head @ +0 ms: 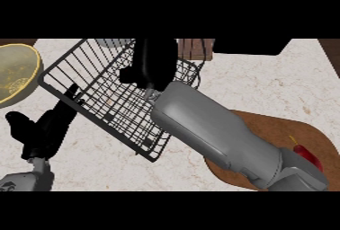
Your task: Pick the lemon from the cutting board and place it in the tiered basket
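The black wire tiered basket (100,92) lies across the upper middle of the counter. My right hand (154,63) hangs over the basket's far right part, at the end of the grey forearm that crosses the view from the lower right. The lemon shows nowhere: not on the brown cutting board (279,128) at the right, nor in the part of the basket that I can see. Whatever is under the right hand is hidden. My left hand (41,128) rests open at the lower left, just outside the basket's near-left rim.
A red chilli (309,156) lies on the cutting board's right side, beside the rear end of my right forearm. A yellowish bowl (16,72) stands at the far left. A brown slatted wooden object (196,48) sits behind the basket.
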